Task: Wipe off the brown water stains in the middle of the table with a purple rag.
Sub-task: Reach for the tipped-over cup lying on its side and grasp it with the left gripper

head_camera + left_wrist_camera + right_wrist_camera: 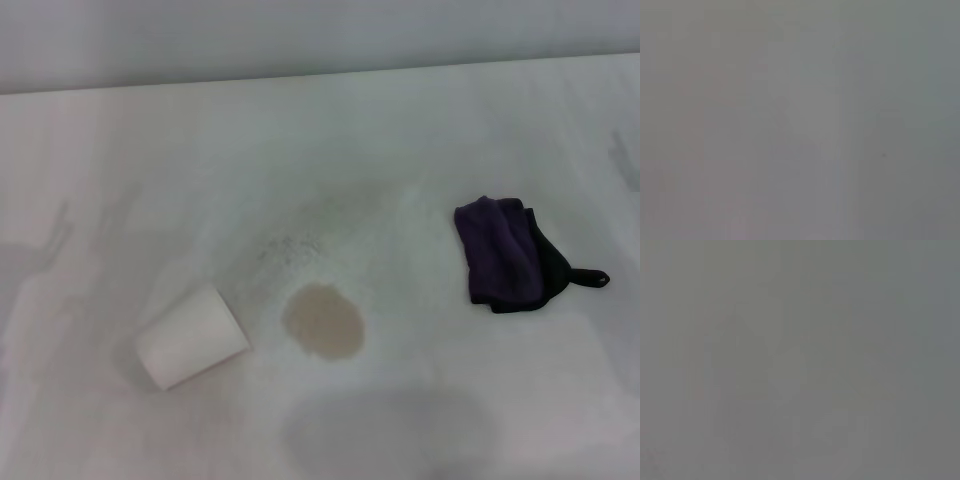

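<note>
The brown water stain is a light tan oval puddle near the middle front of the white table. The purple rag lies crumpled to the right of it, on top of a black tool with a small handle at its right end. Neither gripper shows in the head view. Both wrist views show only a plain grey surface, with no fingers and no objects.
A white paper cup lies on its side just left of the stain. A faint grey speckled smudge sits behind the stain. The table's far edge runs across the top.
</note>
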Available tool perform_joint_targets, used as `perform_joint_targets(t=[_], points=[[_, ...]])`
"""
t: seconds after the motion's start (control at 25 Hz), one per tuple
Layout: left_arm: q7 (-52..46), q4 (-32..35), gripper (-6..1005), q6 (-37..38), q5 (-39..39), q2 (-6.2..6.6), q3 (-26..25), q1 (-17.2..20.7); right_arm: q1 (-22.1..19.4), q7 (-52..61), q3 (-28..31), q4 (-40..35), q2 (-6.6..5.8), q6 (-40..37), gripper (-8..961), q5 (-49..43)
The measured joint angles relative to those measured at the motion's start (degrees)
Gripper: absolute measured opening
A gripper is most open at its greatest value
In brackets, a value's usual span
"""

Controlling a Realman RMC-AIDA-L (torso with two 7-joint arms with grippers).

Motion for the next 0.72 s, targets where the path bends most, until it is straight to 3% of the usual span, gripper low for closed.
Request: perform_joint_targets(t=[0.72], points=[[-2.2,0.0,892,-0.1,0.1,0.03,0.0,-0.2,0.3,0.1,0.0,-0.4,0.0,-0.6,847,0.0]])
